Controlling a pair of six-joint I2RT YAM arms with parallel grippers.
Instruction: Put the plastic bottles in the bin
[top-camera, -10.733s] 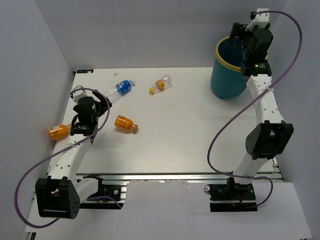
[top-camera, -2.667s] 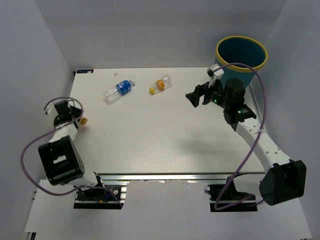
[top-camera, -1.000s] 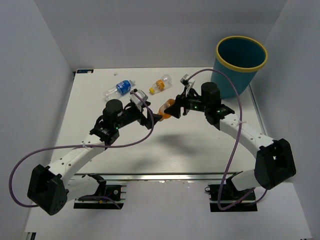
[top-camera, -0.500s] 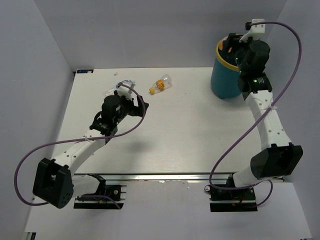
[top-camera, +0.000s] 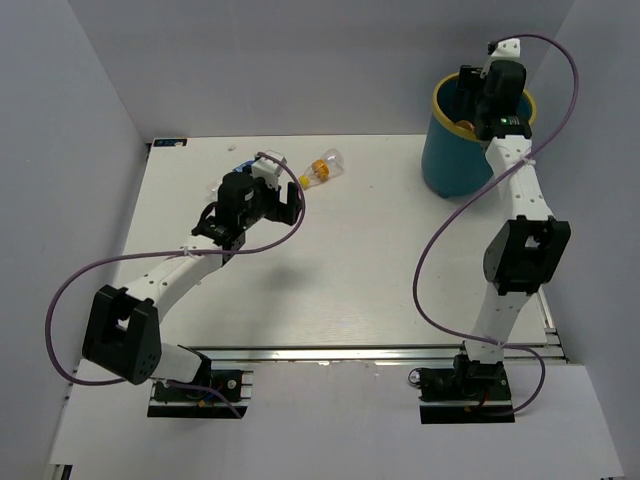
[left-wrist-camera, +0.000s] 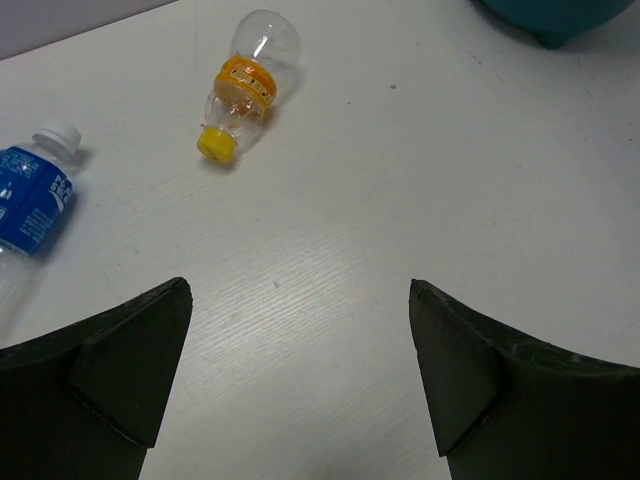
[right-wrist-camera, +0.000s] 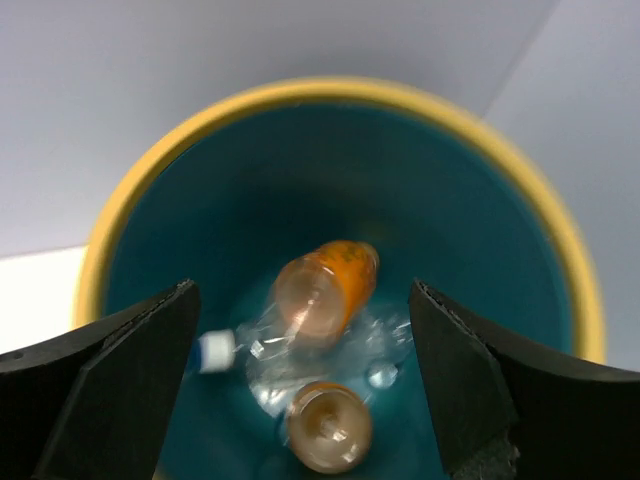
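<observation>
While my right claw (right-wrist-camera: 302, 295) hangs spread over the tall teal yellow-rimmed bin (right-wrist-camera: 330, 90), orange plastic bottles (right-wrist-camera: 325, 285) lie inside.
My left claw (left-wrist-camera: 298, 300) gapes empty above the white tabletop (left-wrist-camera: 400, 180).

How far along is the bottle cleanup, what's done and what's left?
Done: the bin holds three: one orange bottle, a second orange bottle and a clear bottle. In hand: nothing; the right gripper hangs open over the bin, the left gripper open above the table. Left: the blue-label bottle and the yellow-capped bottle, lying on the table.
</observation>
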